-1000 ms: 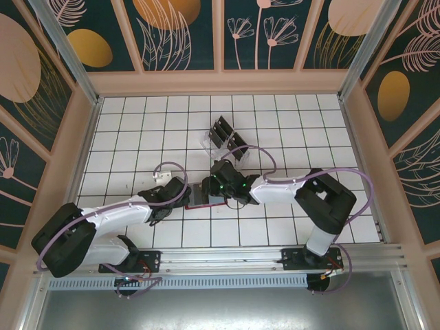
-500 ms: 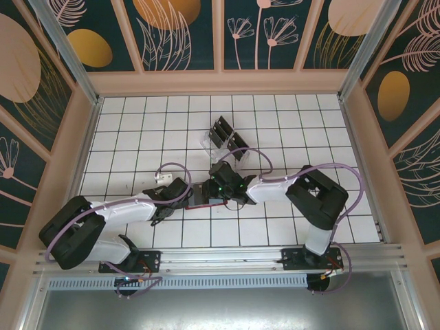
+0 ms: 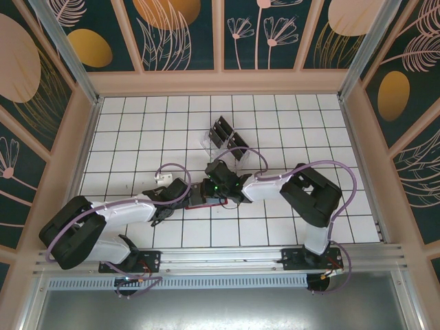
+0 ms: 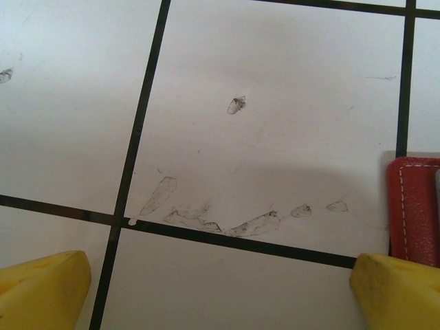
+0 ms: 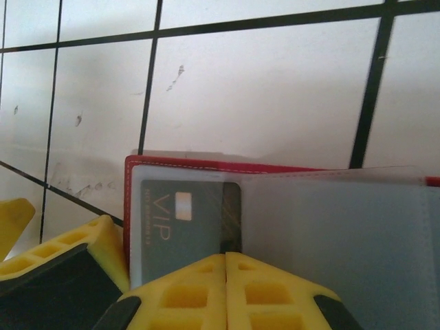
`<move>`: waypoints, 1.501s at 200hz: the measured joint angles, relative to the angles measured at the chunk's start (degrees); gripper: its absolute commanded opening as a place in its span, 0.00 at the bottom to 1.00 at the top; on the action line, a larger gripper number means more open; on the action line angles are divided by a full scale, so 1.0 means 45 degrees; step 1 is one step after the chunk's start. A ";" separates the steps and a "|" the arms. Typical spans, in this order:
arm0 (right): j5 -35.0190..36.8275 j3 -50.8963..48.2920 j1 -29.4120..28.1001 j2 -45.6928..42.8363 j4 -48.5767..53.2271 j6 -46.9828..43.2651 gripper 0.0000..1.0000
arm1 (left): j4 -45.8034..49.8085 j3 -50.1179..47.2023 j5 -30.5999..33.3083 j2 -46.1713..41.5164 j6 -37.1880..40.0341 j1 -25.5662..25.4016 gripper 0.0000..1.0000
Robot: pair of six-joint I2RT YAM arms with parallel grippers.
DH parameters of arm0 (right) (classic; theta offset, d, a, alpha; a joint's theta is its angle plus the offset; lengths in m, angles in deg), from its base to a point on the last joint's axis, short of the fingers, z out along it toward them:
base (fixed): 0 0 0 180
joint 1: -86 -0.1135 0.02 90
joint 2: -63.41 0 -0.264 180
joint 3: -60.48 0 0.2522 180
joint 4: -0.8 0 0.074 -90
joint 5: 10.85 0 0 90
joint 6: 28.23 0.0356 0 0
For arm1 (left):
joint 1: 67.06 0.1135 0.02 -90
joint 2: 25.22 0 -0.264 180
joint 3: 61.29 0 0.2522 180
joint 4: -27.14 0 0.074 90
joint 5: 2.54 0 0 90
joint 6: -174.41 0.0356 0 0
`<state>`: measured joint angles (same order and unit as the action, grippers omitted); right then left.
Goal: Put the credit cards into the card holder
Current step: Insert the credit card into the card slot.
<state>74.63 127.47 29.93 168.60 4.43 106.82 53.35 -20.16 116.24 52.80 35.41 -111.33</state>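
The right gripper's (image 5: 225, 273) yellow fingers meet, closed on nothing, at bottom centre; directly above, the open red card holder (image 5: 330, 227) shows a dark credit card (image 5: 180, 216) in its left pocket; the left gripper (image 4: 220, 292) gapes wide, empty, beside the holder's edge.

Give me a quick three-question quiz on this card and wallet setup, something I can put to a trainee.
1. True or false: the left claw is open, with its yellow tips wide apart above the tiles.
2. Which word is printed on the card that sits in the red wallet? A) VIP B) GOLD C) BANK
3. Short answer: in the overhead view, what holds the other dark cards beyond the arms?
Key: 1 true; 2 A; 3 the clear rack.
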 measured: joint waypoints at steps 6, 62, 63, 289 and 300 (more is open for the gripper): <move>-0.0024 0.0005 -0.0034 0.0000 0.0000 0.0010 0.06 | -0.0019 -0.0005 -0.0005 0.0000 0.0000 0.0000 0.98; -0.0364 0.0005 -0.0267 0.0000 -0.0185 0.0369 0.16 | -0.0092 -0.0015 -0.0049 0.0010 0.0005 0.0005 0.98; -0.0374 0.0000 -0.0272 0.0000 -0.0194 0.0359 0.16 | -0.0092 -0.0015 -0.0049 0.0010 0.0005 0.0000 0.99; 0.0019 -0.0782 -0.0287 -0.0525 -0.0262 0.0476 0.27 | 0.0573 -0.0097 -0.0714 -0.0481 -0.0233 0.0015 0.99; 0.0019 -0.0782 -0.0291 -0.0471 -0.0267 0.0471 0.27 | 0.0539 -0.0102 -0.0719 -0.0466 -0.0243 0.0015 0.99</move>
<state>74.72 123.96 28.62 166.48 3.23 108.94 55.78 -20.62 113.00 50.70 34.32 -111.26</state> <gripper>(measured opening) 0.270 0.985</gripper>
